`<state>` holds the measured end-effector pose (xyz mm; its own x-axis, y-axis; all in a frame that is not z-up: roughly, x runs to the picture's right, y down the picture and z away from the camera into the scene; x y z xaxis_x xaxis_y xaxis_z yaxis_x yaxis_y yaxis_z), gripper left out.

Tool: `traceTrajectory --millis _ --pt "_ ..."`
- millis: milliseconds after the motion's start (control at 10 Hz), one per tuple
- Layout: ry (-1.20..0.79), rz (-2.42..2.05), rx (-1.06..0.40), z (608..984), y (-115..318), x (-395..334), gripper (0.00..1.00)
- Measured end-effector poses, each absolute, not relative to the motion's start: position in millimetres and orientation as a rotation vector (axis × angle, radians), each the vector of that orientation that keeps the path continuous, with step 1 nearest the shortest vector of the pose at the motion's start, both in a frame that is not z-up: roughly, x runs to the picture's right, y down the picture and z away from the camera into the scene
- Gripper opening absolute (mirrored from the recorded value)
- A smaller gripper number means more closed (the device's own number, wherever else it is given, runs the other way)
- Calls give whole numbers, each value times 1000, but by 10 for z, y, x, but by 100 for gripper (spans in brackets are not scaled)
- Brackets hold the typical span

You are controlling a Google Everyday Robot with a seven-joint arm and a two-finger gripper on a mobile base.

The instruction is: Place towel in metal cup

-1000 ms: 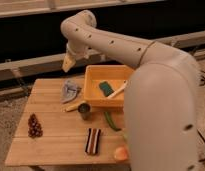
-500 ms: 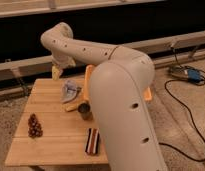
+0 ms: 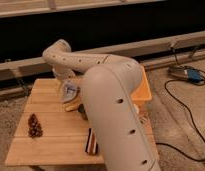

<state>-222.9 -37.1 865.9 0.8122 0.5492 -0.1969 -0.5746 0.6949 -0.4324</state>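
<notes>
The robot's arm curls over the wooden table (image 3: 51, 145), its claw (image 3: 65, 85) spread wide and empty directly above the towel (image 3: 72, 91), which lies crumpled on the table's far side. The metal cup (image 3: 82, 108) stands just beside the towel, largely hidden behind the arm.

txt: none legible | labels/brands: none legible | nos/signs: none legible anywhere in view

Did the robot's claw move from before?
Yes. The gripper came down toward the table and left of the yellow bin; it is now right by the towel.
</notes>
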Motion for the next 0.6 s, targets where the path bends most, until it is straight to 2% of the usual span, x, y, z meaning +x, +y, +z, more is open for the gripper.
traceTrajectory --millis 600 --pt "43 616 -508 8730 -263 -2293 80"
